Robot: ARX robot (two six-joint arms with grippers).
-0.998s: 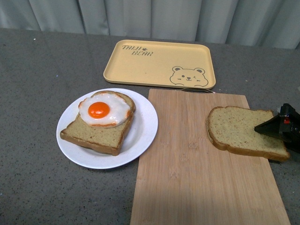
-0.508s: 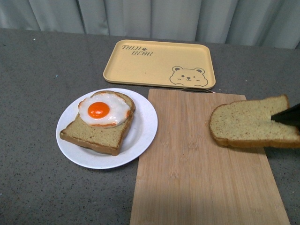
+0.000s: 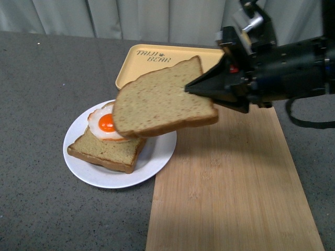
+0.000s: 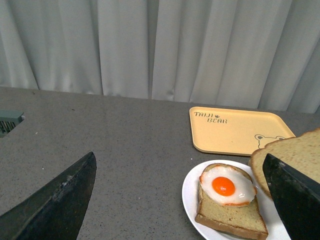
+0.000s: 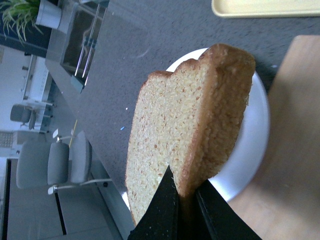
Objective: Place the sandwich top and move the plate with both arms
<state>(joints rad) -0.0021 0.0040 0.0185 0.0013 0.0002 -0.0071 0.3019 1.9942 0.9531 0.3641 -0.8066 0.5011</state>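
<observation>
Brown sandwich top (image 3: 162,102) in right jaws

Black arm (image 3: 293,68), looping cable (image 3: 306,123), silver fitting (image 3: 249,22)

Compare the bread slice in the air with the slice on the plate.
The held slice is pinched by the right gripper and tilted; the plated slice lies flat on the white plate. The held slice is bare; the plated slice carries a fried egg. Both are brown wholemeal bread with darker crusts.
</observation>
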